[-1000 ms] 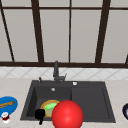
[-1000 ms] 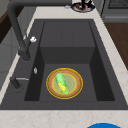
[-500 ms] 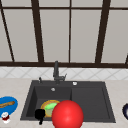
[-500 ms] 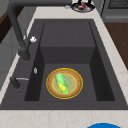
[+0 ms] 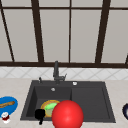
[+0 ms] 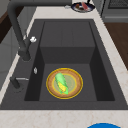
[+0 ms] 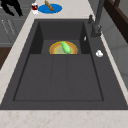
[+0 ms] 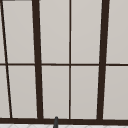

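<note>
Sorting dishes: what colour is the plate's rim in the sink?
Yellow-orange, best in the left side view: plate.

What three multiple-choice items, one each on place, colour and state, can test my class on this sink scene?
1. Where is the yellow-rimmed plate?
A. on a stove
B. in the sink basin
C. on the floor

2. What colour is the counter plate beside the small red cup?
A. white
B. pink
C. blue

3. How is the corn cob placed?
A. lying flat on the plate
B. standing upright
C. hanging from the tap

Answers: B, both side views show it on the basin floor; C, the right side view shows it blue; A, it rests lengthwise on the plate.
</note>
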Controlling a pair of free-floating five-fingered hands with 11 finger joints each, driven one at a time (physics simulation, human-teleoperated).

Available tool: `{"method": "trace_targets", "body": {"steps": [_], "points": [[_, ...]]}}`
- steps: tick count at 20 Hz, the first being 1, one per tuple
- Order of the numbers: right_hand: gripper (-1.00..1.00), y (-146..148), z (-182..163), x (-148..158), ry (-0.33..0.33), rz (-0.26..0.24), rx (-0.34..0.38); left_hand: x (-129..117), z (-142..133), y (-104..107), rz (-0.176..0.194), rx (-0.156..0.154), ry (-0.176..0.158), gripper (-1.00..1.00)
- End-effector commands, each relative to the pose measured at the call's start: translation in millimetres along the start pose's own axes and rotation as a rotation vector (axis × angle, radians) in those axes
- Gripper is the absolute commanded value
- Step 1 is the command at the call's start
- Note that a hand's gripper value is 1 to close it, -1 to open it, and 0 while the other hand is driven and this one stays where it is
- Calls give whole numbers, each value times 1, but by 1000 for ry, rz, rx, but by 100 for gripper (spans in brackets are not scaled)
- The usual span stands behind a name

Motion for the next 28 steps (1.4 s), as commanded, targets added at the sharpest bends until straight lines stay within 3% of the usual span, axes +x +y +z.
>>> {"method": "trace_targets", "body": {"steps": [1, 7, 9, 13, 17, 21, 24, 28], "points": [[-100, -12, -1, 0, 30, 21, 96, 0, 0, 0, 0, 0, 0, 0], [-100, -18, -12, 0, 27, 8, 222, 0, 0, 0, 0, 0, 0, 0], [-100, -14, -23, -3, 24, -1, 205, 0, 0, 0, 0, 0, 0, 0], [-100, -13, -53, -9, 21, -17, 253, 0, 0, 0, 0, 0, 0, 0], [-100, -22, -63, -31, 12, -51, 242, 0, 0, 0, 0, 0, 0, 0], [-100, -12, -72, -58, -20, -76, 252, 0, 0, 0, 0, 0, 0, 0], [-100, -1, -72, -61, -33, -60, 237, 0, 0, 0, 0, 0, 0, 0], [-100, 8, -76, -64, 11, -42, 222, 0, 0, 0, 0, 0, 0, 0]]}}
